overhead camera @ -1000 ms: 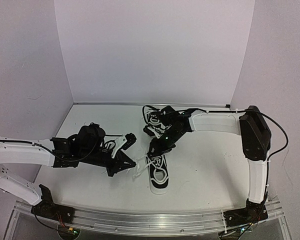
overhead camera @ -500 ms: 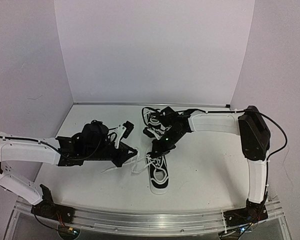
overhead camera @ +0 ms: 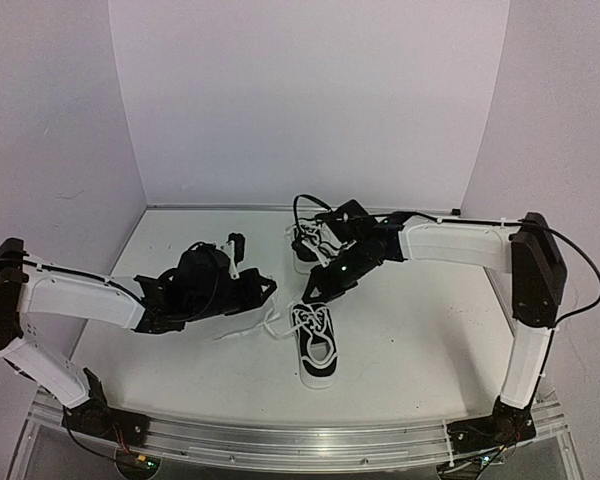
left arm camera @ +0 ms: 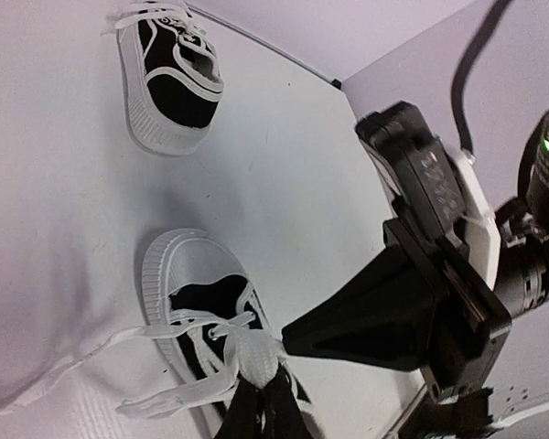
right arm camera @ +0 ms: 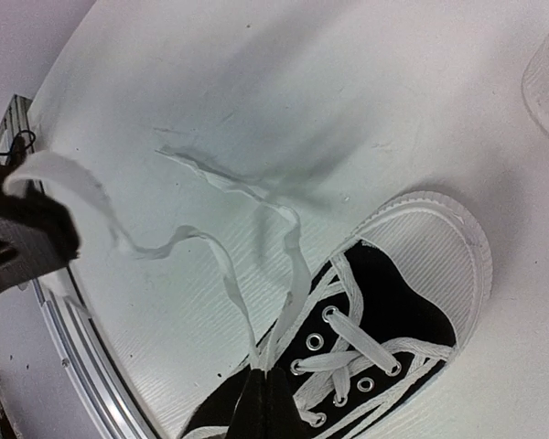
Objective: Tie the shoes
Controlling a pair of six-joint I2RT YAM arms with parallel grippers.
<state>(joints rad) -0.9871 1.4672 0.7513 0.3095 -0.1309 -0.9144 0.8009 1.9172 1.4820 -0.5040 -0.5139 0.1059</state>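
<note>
**Both grippers pinched on the near shoe's laces**

The near shoe (overhead camera: 318,352) lay on the white surface (overhead camera: 420,340) close to the middle, sole down, with its white toe cap toward the far side and its opening toward the near edge. Its laces (overhead camera: 242,328) were untied. One loose strand trailed left across the surface, and other strands rose off the eyelets.

Just left of the shoe, the left gripper (overhead camera: 269,288) was clenched on a lace, with a flat white strip caught between its black fingertips. At the shoe's toe end, the right gripper (overhead camera: 310,296) pointed down and left. It was clamped shut too, and in its wrist view the strands ran together at its tips. The two grippers were near each other but not touching, with the slack lace sagging between them.

The far shoe (overhead camera: 302,245) sat on the surface further back, well apart from the near one. It was partly hidden under the right arm, and its laces were also loose.
</note>
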